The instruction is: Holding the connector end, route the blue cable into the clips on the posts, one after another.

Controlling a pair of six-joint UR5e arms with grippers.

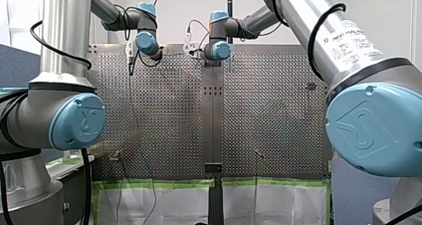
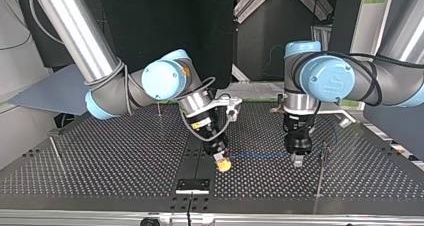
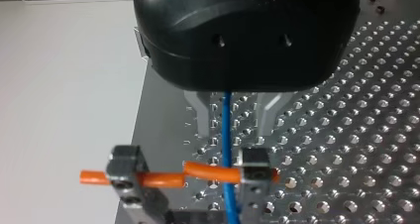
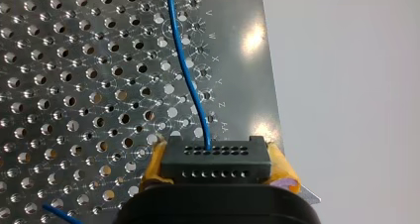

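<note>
Risk: the blue cable (image 4: 189,80) ran loose between the fingers of the left gripper (image 3: 233,127), which stood apart and clamped nothing. It could slide sideways and miss the clip (image 3: 255,170), or snag on the orange band (image 3: 210,172) it crossed just beside that clip. Couldn't tell if it was seated in the clip. A hard pull by the right gripper (image 2: 223,164) could tug the thin wire out of the connector (image 4: 215,157); its yellow pads (image 4: 285,173) were closed on both sides of that block. Cable: thin, blue, limp, gently curved. It left one hole of the black multi-hole connector and lay low over the perforated counter (image 4: 74,85) between the two grippers.
</note>
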